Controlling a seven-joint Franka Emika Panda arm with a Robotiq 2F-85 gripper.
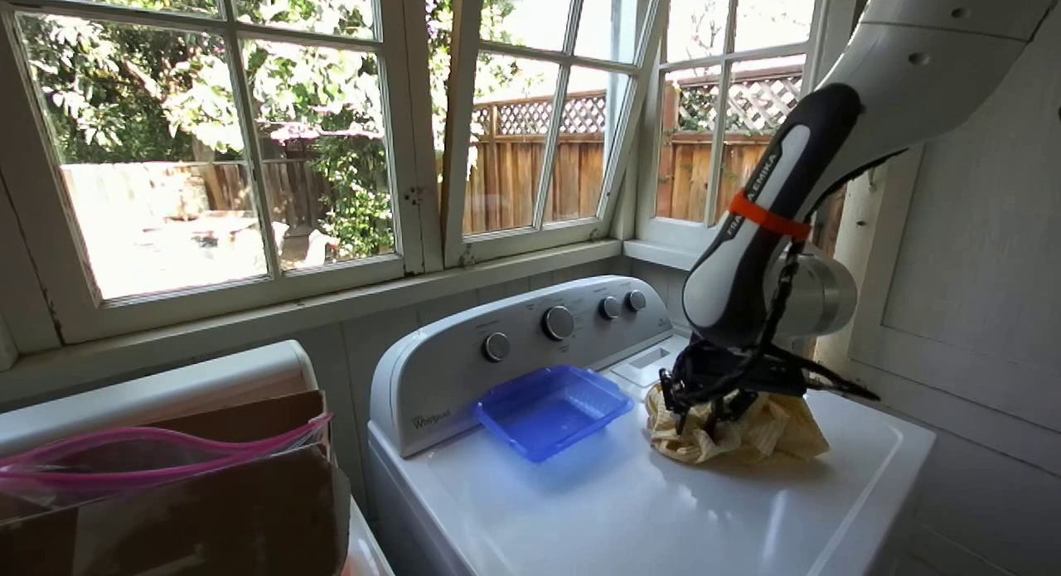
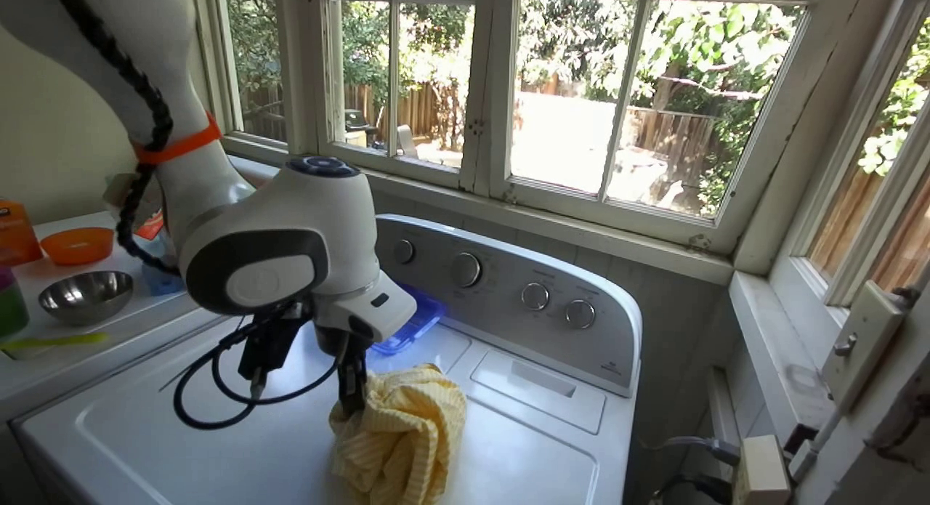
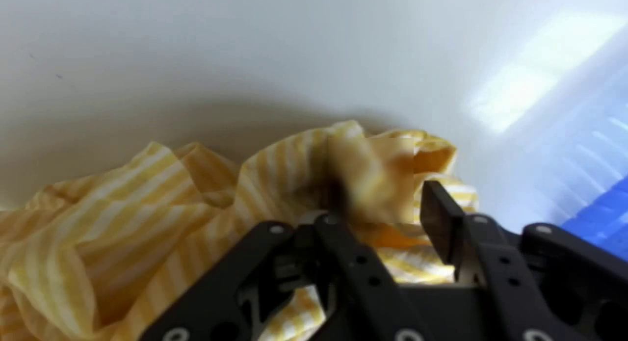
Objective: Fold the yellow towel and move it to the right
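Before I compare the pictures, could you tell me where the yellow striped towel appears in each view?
In an exterior view, the yellow striped towel: right of centre, below mid-height.
In an exterior view, the towel: bottom, just left of centre.
Wrist view, the towel: left edge to past centre, mostly low.
Shared landmark: the blue plastic tray, in all three.

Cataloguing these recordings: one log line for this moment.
yellow towel: rumpled, on appliance top | fingers: apart, at towel | fold: not done

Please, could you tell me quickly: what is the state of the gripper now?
Gripper: open, jaws apart, with folds of the yellow towel between them.
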